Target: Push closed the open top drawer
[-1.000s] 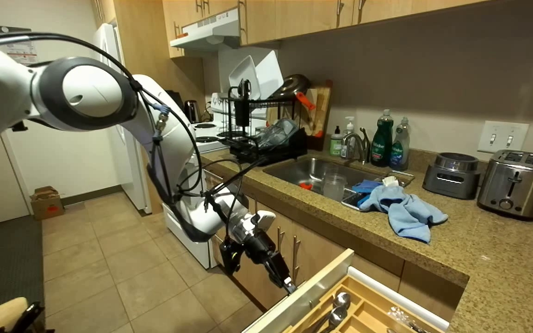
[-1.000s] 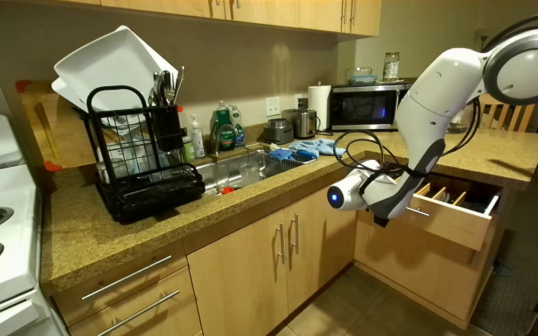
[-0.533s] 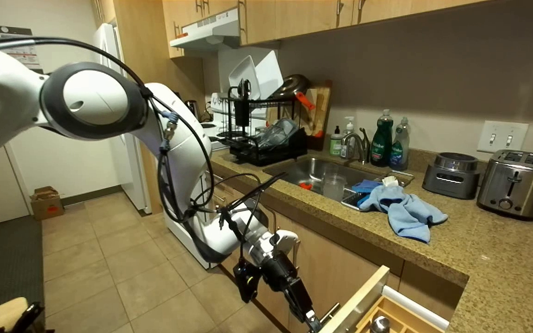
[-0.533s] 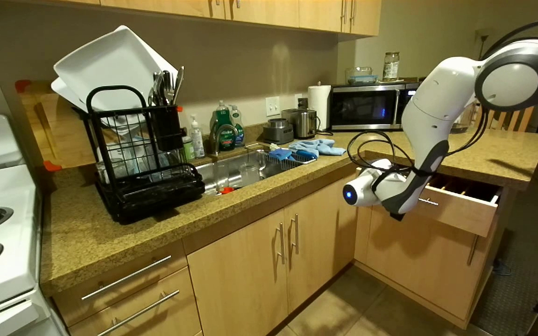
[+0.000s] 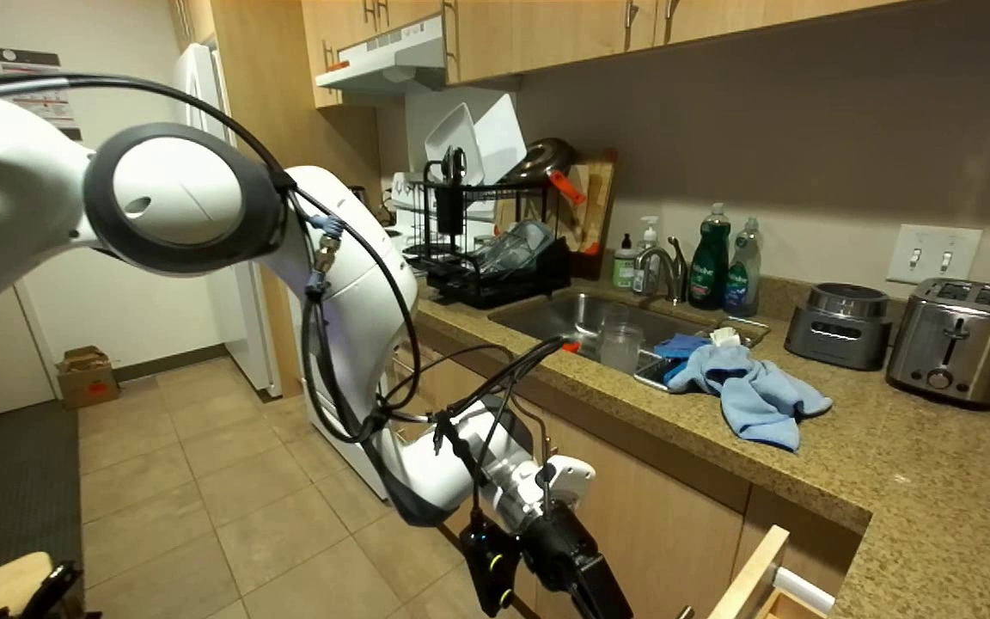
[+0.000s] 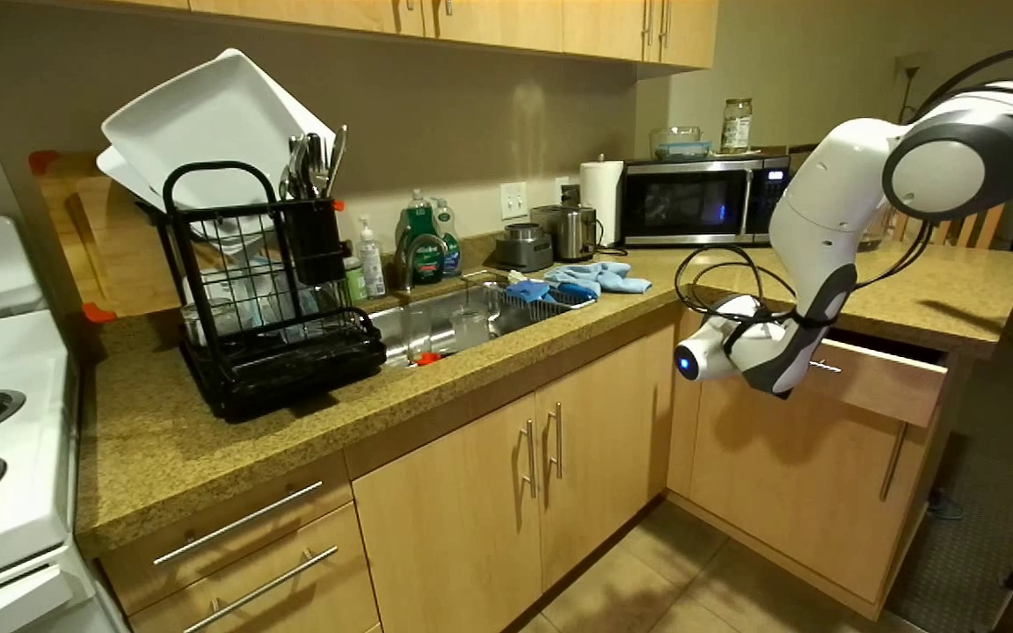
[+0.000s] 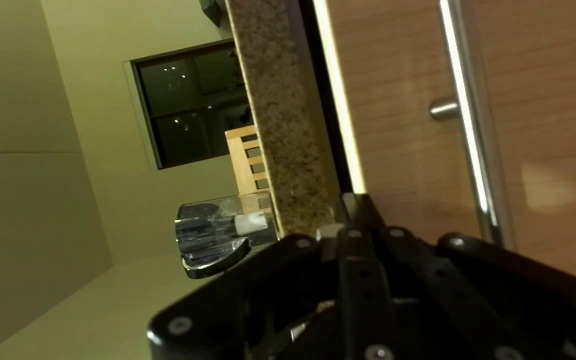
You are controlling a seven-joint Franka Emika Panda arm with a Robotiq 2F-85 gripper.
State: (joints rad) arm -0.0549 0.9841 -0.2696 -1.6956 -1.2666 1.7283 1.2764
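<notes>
The drawer [image 6: 889,387] stands partly open. The gripper [image 7: 355,200], fingers pressed together, is at the drawer's top edge; contact unconfirmed.

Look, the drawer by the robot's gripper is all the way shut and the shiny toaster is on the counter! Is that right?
Not quite: the drawer by the gripper is partly open. In both exterior views it sticks out from under the counter. The shiny toaster is on the counter, just as you said.
</notes>
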